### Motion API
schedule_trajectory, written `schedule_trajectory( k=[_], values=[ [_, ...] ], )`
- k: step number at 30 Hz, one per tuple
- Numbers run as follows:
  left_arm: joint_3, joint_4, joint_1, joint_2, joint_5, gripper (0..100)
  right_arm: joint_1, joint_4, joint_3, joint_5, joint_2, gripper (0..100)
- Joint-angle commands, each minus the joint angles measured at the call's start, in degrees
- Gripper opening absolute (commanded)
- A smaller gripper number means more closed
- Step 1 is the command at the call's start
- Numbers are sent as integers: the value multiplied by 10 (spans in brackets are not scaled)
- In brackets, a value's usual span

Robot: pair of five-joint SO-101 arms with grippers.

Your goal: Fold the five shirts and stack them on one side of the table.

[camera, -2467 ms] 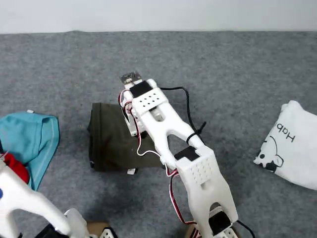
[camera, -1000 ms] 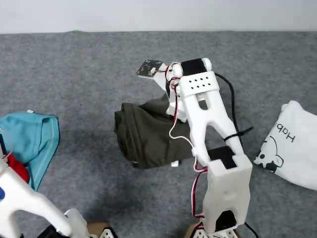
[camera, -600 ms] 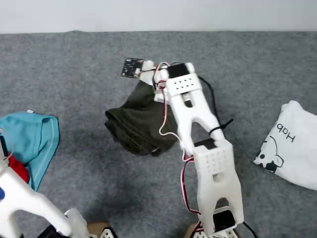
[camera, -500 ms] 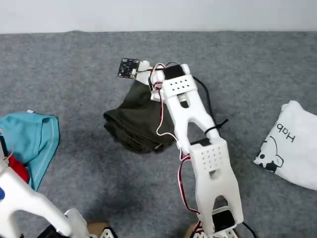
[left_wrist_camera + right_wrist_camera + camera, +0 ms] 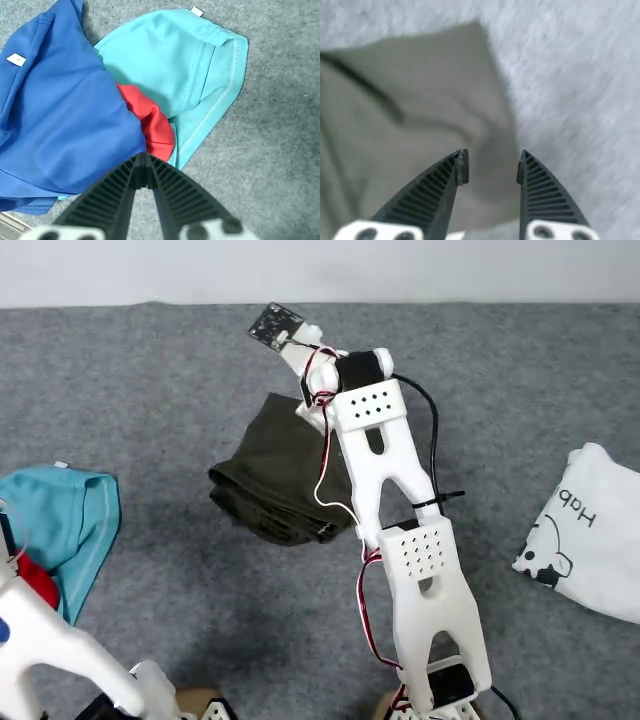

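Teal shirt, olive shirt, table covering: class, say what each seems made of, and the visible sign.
Teal shirt: probably a smooth stretch knit, with a faint sheen and zigzag hem stitching.
Olive shirt: matte, soft fabric, possibly cotton; it slumps in thick folds.
Table covering: grey felt-like carpet, fuzzy and speckled.

So the right arm is stretched way out with the wrist tipped down, and the right pincer has its tips parted. The left arm sits low at the near edge, with the left pincer pinched tight.

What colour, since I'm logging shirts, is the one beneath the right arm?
Olive-green shirt; high view shows it best.
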State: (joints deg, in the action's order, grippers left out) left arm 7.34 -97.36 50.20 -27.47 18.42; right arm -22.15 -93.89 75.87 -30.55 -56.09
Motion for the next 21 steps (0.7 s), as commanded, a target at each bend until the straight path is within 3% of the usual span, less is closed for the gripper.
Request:
schedule_trajectory(
  k=[1,5,10,15,21],
  values=[
    [-1,7,-4,-17,-1,6,-20,-95,51,60,12,150],
    [1,20,-4,-17,-1,6,-29,-90,43,94,26,1],
    [7,26,-4,-17,0,6,-53,-92,-50,127,81,10],
    [7,26,-4,-17,25,6,-80,-89,-232,167,160,9],
    [7,26,-4,-17,26,6,-116,-80,-325,169,124,9]
  ],
)
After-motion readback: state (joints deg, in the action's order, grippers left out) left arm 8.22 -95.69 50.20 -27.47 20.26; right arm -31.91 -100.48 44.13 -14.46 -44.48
